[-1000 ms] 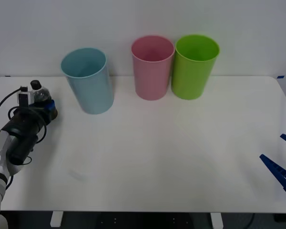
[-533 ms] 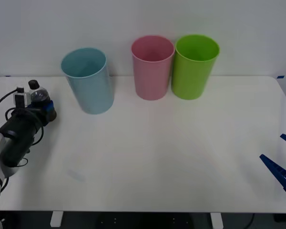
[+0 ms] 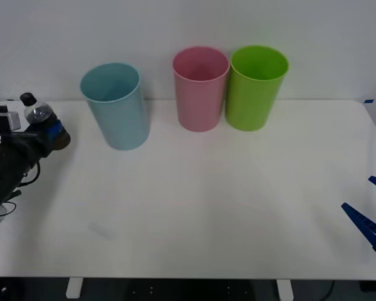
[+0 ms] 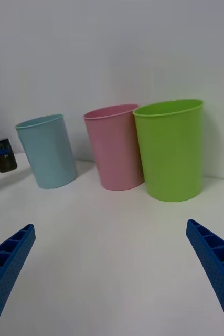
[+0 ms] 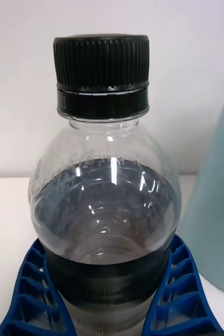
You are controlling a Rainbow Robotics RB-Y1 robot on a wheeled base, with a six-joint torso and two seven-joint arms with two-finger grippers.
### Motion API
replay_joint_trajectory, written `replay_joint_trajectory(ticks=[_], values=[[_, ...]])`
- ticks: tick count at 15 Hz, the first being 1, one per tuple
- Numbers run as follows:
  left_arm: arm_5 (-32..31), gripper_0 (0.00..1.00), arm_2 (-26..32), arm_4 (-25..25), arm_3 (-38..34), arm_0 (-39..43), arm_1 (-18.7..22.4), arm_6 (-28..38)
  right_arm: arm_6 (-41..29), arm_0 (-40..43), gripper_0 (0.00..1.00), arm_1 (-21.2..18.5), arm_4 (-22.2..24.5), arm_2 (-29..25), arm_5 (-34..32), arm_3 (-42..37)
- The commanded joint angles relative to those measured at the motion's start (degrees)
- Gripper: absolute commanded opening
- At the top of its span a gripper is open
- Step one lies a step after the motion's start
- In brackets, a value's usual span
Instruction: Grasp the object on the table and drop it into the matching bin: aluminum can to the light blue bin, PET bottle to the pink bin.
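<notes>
Moved: left gripper (image 3: pixel 50 133) is carrying bottle (image 3: pixel 37 114) up, leftward.
Jaws: clamping bottle body.
Next: swinging right, over pink bin (image 3: pixel 200 88).
Right gripper (image 4: pixel 109 273): idling, jaws wide.

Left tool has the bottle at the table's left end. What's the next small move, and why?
Probably carry it toward the tall pink plastic bin. The left tool is shut on the small dark plastic bottle with black cap, left of the pale blue bin, so pass that one.
</notes>
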Motion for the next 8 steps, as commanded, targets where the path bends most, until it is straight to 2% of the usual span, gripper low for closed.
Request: replay_joint_trajectory(ticks=[1,6,8], values=[[-2.5,0.0,-0.1,4.6,-1.8,1.1,2.3,-0.2,0.0,0.0,1.0,0.0,0.0,0.0,0.0,0.0],[-2.0,0.0,0.4,13.5,-10.4,5.3,4.3,0.0,0.0,0.0,1.0,0.0,0.0,0.0,0.0,0.0],[-1.1,0.0,1.6,15.1,-14.9,7.3,4.2,0.5,0.0,0.0,1.0,0.0,0.0,0.0,0.0,0.0]])
